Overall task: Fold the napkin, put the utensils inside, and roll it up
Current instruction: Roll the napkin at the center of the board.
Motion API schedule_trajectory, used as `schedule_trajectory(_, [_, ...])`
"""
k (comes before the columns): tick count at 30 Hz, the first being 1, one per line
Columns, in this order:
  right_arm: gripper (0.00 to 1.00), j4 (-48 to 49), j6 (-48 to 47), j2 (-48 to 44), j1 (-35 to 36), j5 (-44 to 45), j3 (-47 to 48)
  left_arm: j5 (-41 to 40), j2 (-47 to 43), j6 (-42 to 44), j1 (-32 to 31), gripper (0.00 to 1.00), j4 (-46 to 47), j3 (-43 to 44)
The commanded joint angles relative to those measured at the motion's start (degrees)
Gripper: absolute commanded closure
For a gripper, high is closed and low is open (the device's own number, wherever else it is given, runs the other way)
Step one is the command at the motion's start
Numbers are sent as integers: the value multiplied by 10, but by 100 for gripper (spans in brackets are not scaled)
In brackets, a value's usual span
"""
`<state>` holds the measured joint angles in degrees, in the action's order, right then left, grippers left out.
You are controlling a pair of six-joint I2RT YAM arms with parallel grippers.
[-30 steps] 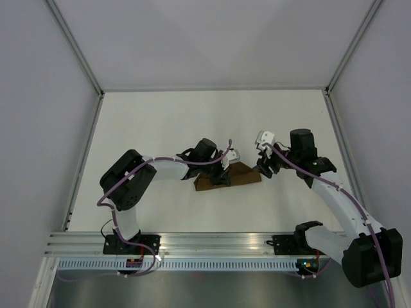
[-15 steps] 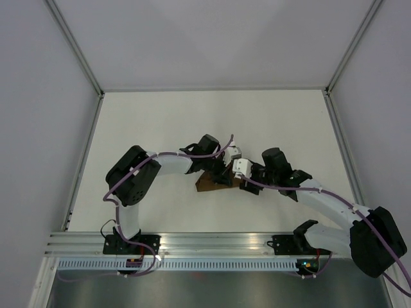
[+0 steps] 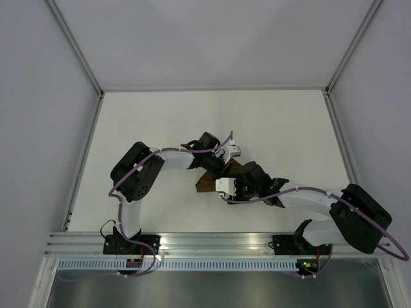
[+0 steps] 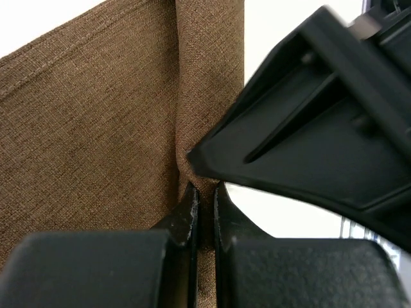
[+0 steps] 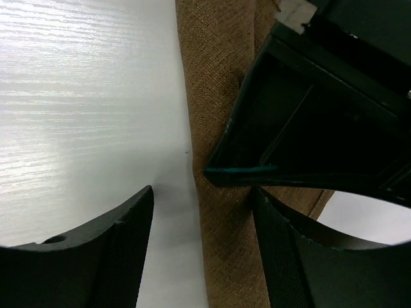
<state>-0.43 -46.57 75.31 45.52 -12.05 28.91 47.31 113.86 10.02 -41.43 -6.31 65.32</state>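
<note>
The napkin (image 3: 204, 184) lies on the white desk (image 3: 154, 122), near its middle, largely hidden under both arms. The left gripper (image 4: 204, 206) is clenched on a raised fold of the brown cloth. The right gripper (image 5: 202, 205) is released. One of its fingers (image 5: 128, 250) is over bare desk and the other over the napkin, so the cloth's edge runs between them, close beside the left gripper.

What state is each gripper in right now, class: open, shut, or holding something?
Left gripper: shut, pinching a fold of the napkin.
Right gripper: open, the napkin's edge between its fingers, gripping nothing.
</note>
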Motion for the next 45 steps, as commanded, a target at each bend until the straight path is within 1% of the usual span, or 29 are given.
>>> schedule_trajectory(1, [32, 44, -13, 22, 9, 38, 0, -13, 37, 20, -1, 98, -92, -14])
schedule_trajectory(3, [35, 46, -15, 34, 11, 39, 2, -10, 38, 24, -1, 98, -95, -12])
schedule_trajectory(6, [50, 36, -15, 48, 10, 39, 6, -13, 35, 27, 1, 95, -104, -9])
schedule_trajectory(7, [61, 30, -15, 48, 10, 39, 6, -14, 30, 28, 2, 91, -105, -8])
schedule_trajectory(8, [65, 28, -16, 51, 10, 41, 6, -18, 28, 27, 2, 90, -105, -9])
schedule_trajectory(9, [67, 25, -17, 52, 10, 41, 6, -20, 25, 28, 3, 87, -105, -10])
schedule_trajectory(10, [72, 17, -17, 53, 11, 40, 6, -22, 18, 23, 6, 77, -105, -10])
schedule_trajectory(11, [76, 13, -17, 53, 10, 39, 8, -23, 15, 18, 7, 72, -105, -9])
schedule_trajectory(12, [82, 9, -18, 53, 10, 37, 7, -26, 13, 13, 10, 69, -105, -7])
schedule_trajectory(15, [90, -12, -18, 51, 9, 34, 7, -41, -7, 5, 19, 66, -100, -3])
schedule_trajectory(18, [91, -24, -15, 49, 8, 27, 9, -44, -32, -11, 32, 61, -91, -1])
schedule_trajectory(22, [92, -42, -12, 57, 5, 6, 21, -65, -68, -21, 42, 59, -77, -4])
schedule_trajectory(25, [93, -62, -9, 69, -3, -13, 35, -88, -94, -31, 51, 59, -62, -8])
schedule_trajectory(28, [94, -86, -8, 81, -16, -38, 56, -140, -129, -46, 57, 59, -27, -24])
schedule_trajectory(29, [94, -94, -9, 84, -26, -57, 62, -182, -137, -52, 58, 59, -18, -28])
schedule_trajectory(31, [95, -115, -9, 97, -45, -76, 80, -226, -165, -74, 64, 58, 10, -41])
schedule_trajectory(32, [96, -121, -11, 101, -52, -94, 86, -274, -174, -83, 64, 58, 21, -46])
schedule_trajectory(33, [96, -136, -12, 113, -57, -102, 94, -305, -198, -94, 66, 58, 43, -59])
schedule_trajectory(34, [96, -146, -15, 120, -70, -111, 109, -332, -210, -118, 67, 58, 55, -66])
schedule_trajectory(35, [96, -165, -18, 128, -78, -134, 119, -398, -224, -143, 68, 58, 59, -75])
schedule_trajectory(38, [97, -203, -32, 169, -106, -167, 164, -510, -292, -183, 69, 58, 133, -120])
schedule_trajectory(39, [97, -233, -35, 193, -112, -188, 190, -526, -310, -203, 69, 58, 148, -153])
schedule_trajectory(40, [97, -248, -41, 206, -125, -196, 204, -538, -352, -211, 68, 58, 193, -172])
schedule_trajectory(41, [98, -263, -49, 220, -130, -203, 219, -562, -369, -217, 68, 57, 212, -192])
schedule_trajectory(42, [98, -296, -53, 249, -135, -217, 235, -566, -390, -215, 67, 56, 239, -231])
schedule_trajectory(43, [98, -315, -57, 264, -143, -222, 269, -579, -419, -209, 65, 55, 259, -250])
schedule_trajectory(44, [98, -352, -68, 294, -148, -230, 286, -592, -434, -189, 55, 55, 293, -284])
schedule_trajectory(45, [98, -368, -72, 308, -152, -238, 302, -605, -448, -176, 49, 55, 312, -302])
